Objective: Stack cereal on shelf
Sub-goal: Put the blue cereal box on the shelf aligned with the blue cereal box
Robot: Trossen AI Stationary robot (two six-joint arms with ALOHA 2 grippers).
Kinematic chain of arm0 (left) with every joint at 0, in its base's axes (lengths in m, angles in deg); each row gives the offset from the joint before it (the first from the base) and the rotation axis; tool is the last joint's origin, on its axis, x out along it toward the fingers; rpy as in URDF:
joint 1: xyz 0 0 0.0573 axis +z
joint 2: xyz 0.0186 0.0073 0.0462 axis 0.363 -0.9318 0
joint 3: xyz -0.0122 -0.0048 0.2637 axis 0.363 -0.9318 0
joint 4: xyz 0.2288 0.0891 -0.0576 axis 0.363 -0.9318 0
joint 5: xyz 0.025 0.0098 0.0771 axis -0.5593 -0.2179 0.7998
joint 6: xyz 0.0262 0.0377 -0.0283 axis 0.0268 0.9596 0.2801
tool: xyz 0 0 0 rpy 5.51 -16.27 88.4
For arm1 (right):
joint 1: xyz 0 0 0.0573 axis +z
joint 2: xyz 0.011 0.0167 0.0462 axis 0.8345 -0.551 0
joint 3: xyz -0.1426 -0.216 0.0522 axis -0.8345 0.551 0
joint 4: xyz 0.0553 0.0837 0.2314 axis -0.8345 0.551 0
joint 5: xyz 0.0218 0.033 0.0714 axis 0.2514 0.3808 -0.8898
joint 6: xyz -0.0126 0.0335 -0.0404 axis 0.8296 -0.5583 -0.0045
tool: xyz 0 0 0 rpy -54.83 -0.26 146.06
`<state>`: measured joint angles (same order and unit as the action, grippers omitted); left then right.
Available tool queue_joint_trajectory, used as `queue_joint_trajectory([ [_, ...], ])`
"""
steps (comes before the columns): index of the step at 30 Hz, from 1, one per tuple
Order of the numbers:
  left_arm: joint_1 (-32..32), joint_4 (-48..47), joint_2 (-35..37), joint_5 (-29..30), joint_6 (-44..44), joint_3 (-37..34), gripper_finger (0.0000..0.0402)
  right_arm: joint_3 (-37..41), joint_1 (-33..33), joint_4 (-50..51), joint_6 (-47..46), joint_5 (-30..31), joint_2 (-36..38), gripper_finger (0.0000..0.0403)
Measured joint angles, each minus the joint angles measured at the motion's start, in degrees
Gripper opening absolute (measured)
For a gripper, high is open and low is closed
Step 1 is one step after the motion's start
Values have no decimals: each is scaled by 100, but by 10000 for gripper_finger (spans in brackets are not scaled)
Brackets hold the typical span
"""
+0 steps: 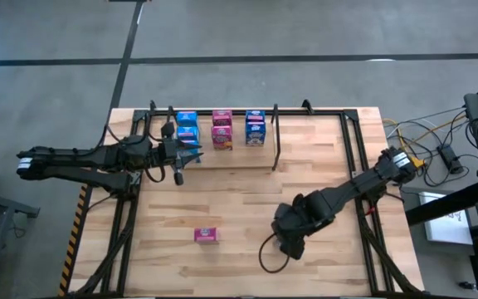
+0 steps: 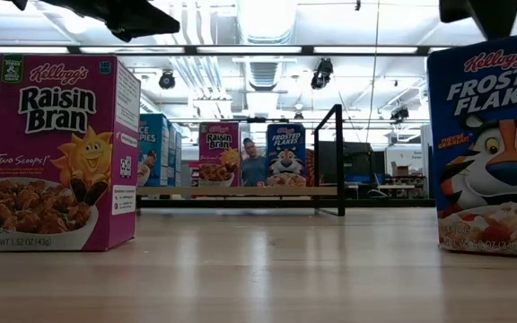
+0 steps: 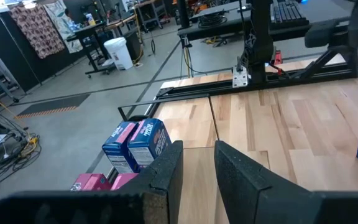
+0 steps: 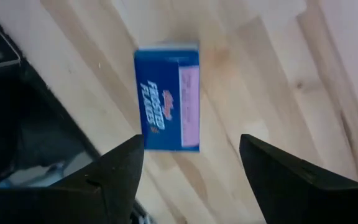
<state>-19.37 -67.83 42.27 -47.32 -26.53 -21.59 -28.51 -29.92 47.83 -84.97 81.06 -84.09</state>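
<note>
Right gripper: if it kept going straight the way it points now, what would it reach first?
The right gripper, fingers spread, points down at a blue Frosted Flakes box on the table. It would likely meet that box first, though the gap is unclear.

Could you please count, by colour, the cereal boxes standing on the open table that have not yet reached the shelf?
Pink: 1, the Raisin Bran box
Blue: 1, the Frosted Flakes box
Total: 2
</note>
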Motion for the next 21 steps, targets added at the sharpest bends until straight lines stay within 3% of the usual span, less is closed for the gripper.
queue_joint_trajectory([
  [8,-2,0,-2,1,24,0,75,36,214,-417,108,707,-68,251],
  [21,-1,-8,-10,1,44,0,75,42,181,-447,502,704,-417,248],
])
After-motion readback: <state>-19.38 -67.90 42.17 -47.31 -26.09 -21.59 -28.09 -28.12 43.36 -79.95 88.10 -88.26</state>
